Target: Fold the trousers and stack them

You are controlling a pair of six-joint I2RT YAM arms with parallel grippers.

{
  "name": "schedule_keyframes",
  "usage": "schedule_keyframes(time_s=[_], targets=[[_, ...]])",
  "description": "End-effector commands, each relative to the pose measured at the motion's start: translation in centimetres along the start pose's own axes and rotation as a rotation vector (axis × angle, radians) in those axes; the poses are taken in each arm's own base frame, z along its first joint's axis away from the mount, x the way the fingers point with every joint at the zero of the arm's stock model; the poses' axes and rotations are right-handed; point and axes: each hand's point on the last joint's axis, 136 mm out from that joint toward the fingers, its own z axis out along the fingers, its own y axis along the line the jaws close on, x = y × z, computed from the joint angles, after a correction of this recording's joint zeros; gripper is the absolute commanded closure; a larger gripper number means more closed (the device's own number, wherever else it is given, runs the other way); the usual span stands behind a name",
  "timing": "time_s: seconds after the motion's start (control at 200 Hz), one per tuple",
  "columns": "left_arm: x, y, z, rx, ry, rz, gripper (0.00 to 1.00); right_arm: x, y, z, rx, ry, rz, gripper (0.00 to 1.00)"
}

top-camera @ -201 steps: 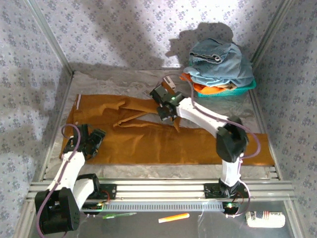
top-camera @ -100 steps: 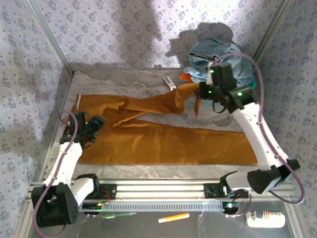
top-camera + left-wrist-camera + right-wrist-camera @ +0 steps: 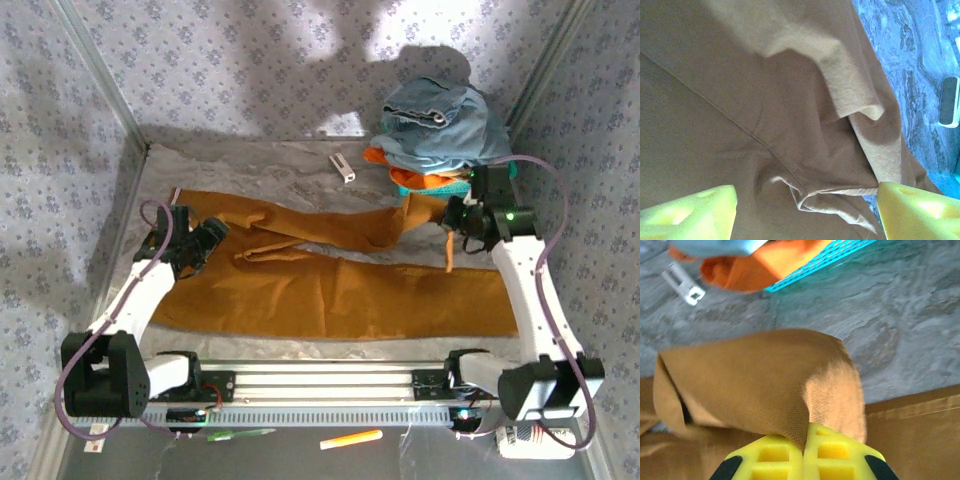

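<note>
From above, the mustard-brown trousers [image 3: 330, 295] lie spread on the grey marbled table [image 3: 260, 165], out in front of the teal basket [image 3: 508, 172] and reaching well away from it toward the left arm's side. One leg lies flat, with its hem ending on the near side of the basket. The other leg runs diagonally toward the basket and is lifted at its end, where a narrow strip of cloth hangs down. The right gripper [image 3: 458, 216] is clamped on that raised end, just in front of the basket. The left gripper [image 3: 207, 240] hovers over the waist end, far from the basket, with its jaws apart. A light blue denim garment [image 3: 440, 125] is heaped on an orange cloth [image 3: 385, 157] in the basket. A small white object [image 3: 342, 167] lies on the table beside the basket. An orange pen [image 3: 350, 438] lies past the arm bases, far from the basket.

In the left wrist view, the two yellow fingertips stand wide apart over rumpled brown cloth with a seam, a turned-over flap and a tucked fold. The white object sits at the frame's edge.

In the right wrist view, the yellow fingertips are pressed together on a bunched fold of the trousers. The flat leg's hem lies below, and beyond it are the basket's mesh, the orange cloth and the white object.
</note>
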Motion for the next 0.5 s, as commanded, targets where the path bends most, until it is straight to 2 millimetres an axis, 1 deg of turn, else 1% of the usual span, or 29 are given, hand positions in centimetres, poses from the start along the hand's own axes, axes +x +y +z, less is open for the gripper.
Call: schedule_keyframes(time_s=[0.0,0.035,0.12,0.17,0.205,0.265,0.305,0.355,0.43,0.495], targets=[[-0.2,-3.1,-0.5,0.020,-0.036,0.152,0.22,2.2,0.7,-1.5,-0.027,-0.005,-0.025,1.00],[0.2,-4.0,-0.3,0.005,-0.038,0.214,0.21,2.9,0.8,-1.5,-0.031,0.003,-0.029,1.00],[1.1,-7.2,0.5,-0.010,-0.030,0.365,0.20,3.7,0.8,-1.2,-0.027,0.017,-0.036,1.00],[1.8,-8.8,1.6,-0.038,-0.018,0.469,0.20,3.9,0.8,-1.0,-0.026,0.021,-0.035,1.00],[2.4,-9.3,2.7,-0.086,-0.001,0.541,0.20,4.0,0.8,-0.9,-0.027,0.023,-0.034,1.00],[3.2,-10.9,4.6,-0.123,0.030,0.652,0.21,4.0,0.9,-0.7,-0.033,0.023,-0.034,1.00],[3.9,-11.5,6.2,-0.149,0.057,0.708,0.21,4.0,1.0,-0.5,-0.036,0.025,-0.033,1.00],[4.6,-11.7,8.0,-0.202,0.090,0.769,0.21,4.1,1.1,-0.3,-0.039,0.028,-0.031,1.00],[5.7,-11.2,10.4,-0.270,0.146,0.818,0.21,4.1,1.2,-0.1,-0.043,0.030,-0.030,1.00],[6.8,-10.5,11.8,-0.311,0.195,0.836,0.21,4.1,1.2,0.0,-0.044,0.028,-0.028,1.00]])
